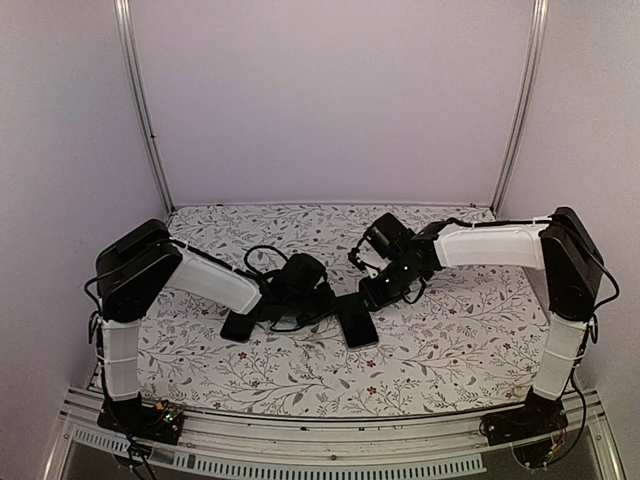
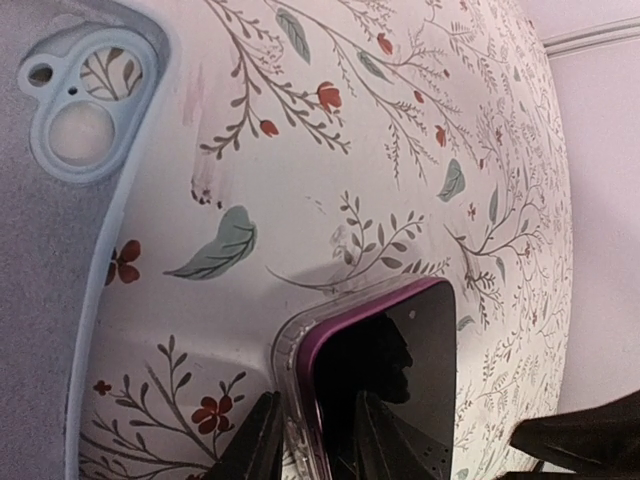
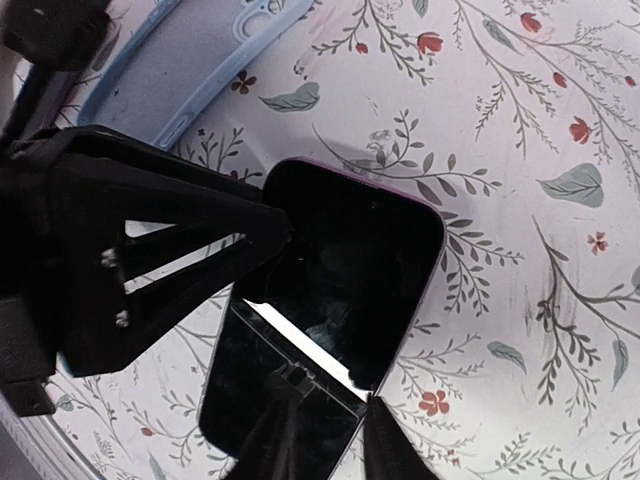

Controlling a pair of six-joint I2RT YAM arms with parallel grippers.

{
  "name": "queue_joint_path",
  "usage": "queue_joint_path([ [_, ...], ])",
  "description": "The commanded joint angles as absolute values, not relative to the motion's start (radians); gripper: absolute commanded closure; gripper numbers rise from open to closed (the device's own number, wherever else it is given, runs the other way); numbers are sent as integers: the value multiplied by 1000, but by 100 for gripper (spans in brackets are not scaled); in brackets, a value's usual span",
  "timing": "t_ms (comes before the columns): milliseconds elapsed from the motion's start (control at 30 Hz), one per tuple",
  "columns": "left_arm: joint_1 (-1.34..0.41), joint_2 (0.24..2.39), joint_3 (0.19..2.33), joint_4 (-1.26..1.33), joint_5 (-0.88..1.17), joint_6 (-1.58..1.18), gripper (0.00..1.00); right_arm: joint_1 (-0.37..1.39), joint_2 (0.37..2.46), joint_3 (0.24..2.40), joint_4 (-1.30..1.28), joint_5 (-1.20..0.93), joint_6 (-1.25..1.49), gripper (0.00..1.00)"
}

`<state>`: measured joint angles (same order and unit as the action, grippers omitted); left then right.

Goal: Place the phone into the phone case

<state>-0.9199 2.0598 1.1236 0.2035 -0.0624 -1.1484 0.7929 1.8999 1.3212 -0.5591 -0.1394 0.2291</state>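
Note:
The phone [image 1: 357,322] lies screen up on the floral table, with a black screen [image 3: 350,270] and a purple edge. In the left wrist view a clear case rim [image 2: 290,350] wraps the phone's [image 2: 400,370] corner. My left gripper [image 2: 320,440] pinches that edge, with one finger outside the rim and one on the screen. It reaches the phone from the left [image 1: 332,304]. My right gripper [image 3: 328,430] is moving above the phone, nearly shut. Both tips are in the air, not touching the phone.
A blue-rimmed case with a grey inside and a camera cut-out [image 2: 50,250] lies open on the table left of the phone [image 1: 237,325]; it also shows in the right wrist view [image 3: 170,70]. My left gripper's black body [image 3: 150,260] crowds the phone's left side.

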Motion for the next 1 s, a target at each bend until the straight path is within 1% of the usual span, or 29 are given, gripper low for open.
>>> queue_joint_path([
  [0, -922, 2043, 1101, 130, -74, -1136, 74, 805, 1805, 1286, -591, -173, 240, 91],
  [33, -922, 2045, 1103, 130, -74, -1134, 74, 808, 1804, 1273, -588, -179, 247, 99],
  [67, -922, 2045, 1104, 129, -72, -1132, 74, 810, 1807, 1265, -589, -182, 256, 100],
  [267, -923, 2047, 1108, 127, -71, -1129, 73, 835, 1841, 1196, -529, -247, 280, 100],
  [433, -923, 2049, 1111, 127, -69, -1128, 73, 849, 1918, 1131, -482, -276, 298, 100],
  [500, -924, 2051, 1114, 127, -69, -1124, 71, 851, 1941, 1121, -475, -278, 302, 100],
  [567, -925, 2055, 1122, 127, -65, -1118, 67, 852, 1945, 1116, -466, -279, 302, 100],
  [633, -925, 2058, 1130, 126, -60, -1111, 64, 851, 1945, 1126, -476, -272, 302, 100],
  [800, -926, 2057, 1129, 122, -63, -1111, 65, 823, 1904, 1227, -538, -220, 280, 100],
  [833, -927, 2055, 1128, 121, -66, -1111, 65, 803, 1887, 1252, -549, -210, 272, 97],
  [867, -927, 2054, 1126, 121, -68, -1112, 65, 781, 1876, 1276, -553, -193, 268, 89],
  [900, -927, 2055, 1125, 120, -69, -1113, 65, 757, 1870, 1293, -554, -172, 267, 77],
  [967, -927, 2057, 1128, 119, -68, -1115, 65, 716, 1874, 1326, -554, -145, 265, 69],
])
